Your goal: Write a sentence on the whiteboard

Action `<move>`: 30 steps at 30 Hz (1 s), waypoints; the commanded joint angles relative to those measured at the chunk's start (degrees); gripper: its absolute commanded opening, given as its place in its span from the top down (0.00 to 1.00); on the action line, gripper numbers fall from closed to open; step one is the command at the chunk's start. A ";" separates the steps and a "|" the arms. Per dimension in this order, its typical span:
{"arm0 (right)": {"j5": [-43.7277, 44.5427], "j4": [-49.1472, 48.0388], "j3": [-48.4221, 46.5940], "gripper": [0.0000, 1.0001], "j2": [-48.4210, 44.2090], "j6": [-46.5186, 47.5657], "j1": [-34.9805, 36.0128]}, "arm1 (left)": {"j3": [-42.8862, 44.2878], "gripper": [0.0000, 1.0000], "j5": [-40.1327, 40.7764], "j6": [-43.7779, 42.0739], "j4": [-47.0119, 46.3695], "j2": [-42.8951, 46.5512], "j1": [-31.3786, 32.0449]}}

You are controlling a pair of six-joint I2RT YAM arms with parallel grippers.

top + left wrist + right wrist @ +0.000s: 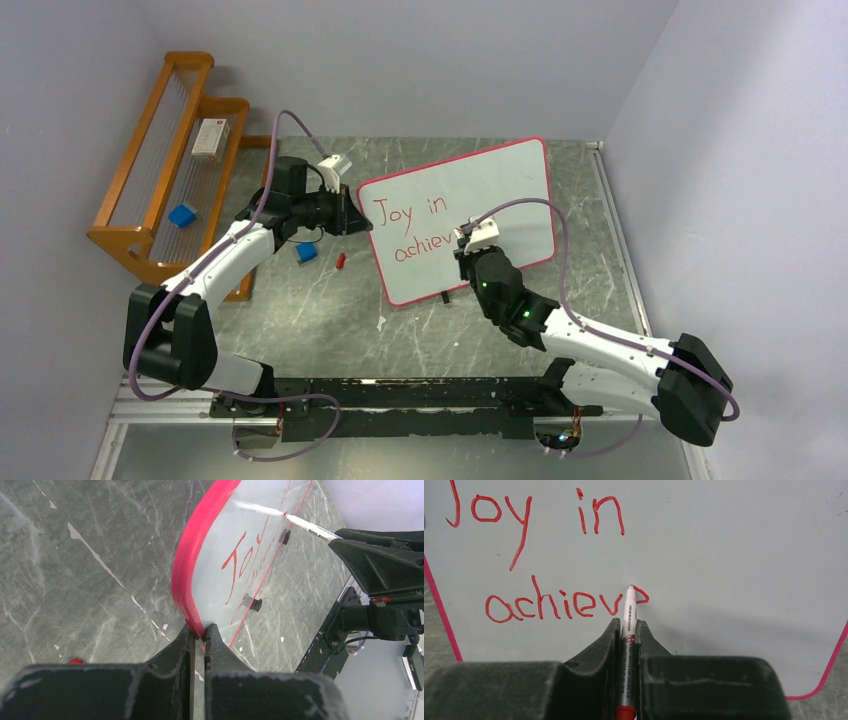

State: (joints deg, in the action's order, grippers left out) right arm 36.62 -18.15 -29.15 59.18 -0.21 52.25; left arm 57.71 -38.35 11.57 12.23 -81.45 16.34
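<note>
**Mid-word on the whiteboard, both hands engaged**

The whiteboard [500,190] is sitting on the grey surface [330,310] at about 12 o'clock from the arm bases, reading "Joy in achiev" plus a half-formed letter. The left hand [200,632] is pinching the red rim at the board's 9 o'clock edge, almost fully closed. The right hand [626,625] is clamping a red marker [629,605], tip at the board. The board is probably stiff, light and slick, so the rim is offering the surest hold.

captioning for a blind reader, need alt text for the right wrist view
The right gripper holds a white marker with a red end, its tip against a white board with a thin pink-red border, partway through a letter. Red handwriting on it reads "Joy in achiev".
</note>
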 commanded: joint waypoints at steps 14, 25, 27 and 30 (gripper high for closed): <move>-0.39 7.75 0.55 1.00 -2.11 -4.79 -0.50 | -0.50 0.95 7.15 -3.62 1.70 -1.61 -0.85; 2.36 9.25 1.48 1.00 -3.64 -5.60 -0.48 | -0.44 0.95 7.23 -3.74 1.83 -1.69 -0.78; 2.66 9.36 1.52 1.00 -3.54 -5.66 -0.50 | -0.53 0.95 7.31 -3.74 1.75 -1.68 -0.80; 3.46 9.02 1.69 1.00 -3.54 -5.64 -0.48 | -0.43 0.95 7.24 -3.79 1.84 -1.67 -0.78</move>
State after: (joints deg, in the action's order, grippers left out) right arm 37.54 -9.96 -28.47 56.10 -5.19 52.21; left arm 57.71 -38.35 11.55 12.23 -81.45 16.34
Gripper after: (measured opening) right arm 0.108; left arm 0.081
